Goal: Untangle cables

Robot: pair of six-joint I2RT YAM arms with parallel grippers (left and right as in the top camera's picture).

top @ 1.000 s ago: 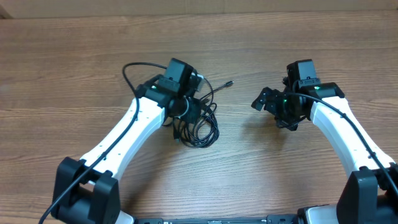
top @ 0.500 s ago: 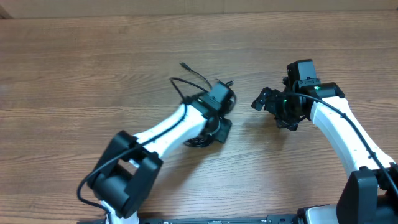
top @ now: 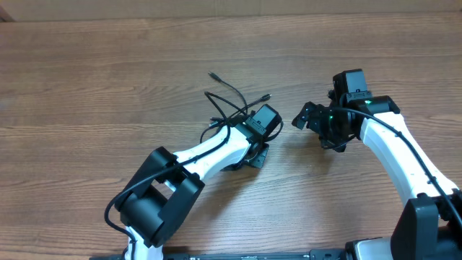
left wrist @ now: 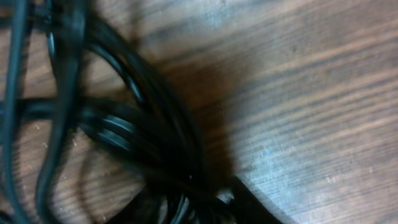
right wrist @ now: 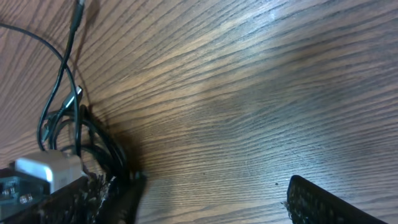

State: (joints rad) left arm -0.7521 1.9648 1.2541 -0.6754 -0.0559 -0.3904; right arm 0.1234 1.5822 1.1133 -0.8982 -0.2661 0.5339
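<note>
The cables lay bunched at frame centre, untangling mostly undone; the left gripper sat among them, grip impossible to tell; the right gripper, centre right, gaped wide and empty.

1. A wood-grain table fills most of the frame.
2. Thin black cables loop on it at the left edge. One strand climbs to a silver-tipped plug at the top.
3. A white-and-grey block sits against the cables' lower end.
4. The right gripper is spread wide, with bare wood between its jaws and a dark textured finger at lower right.
</note>
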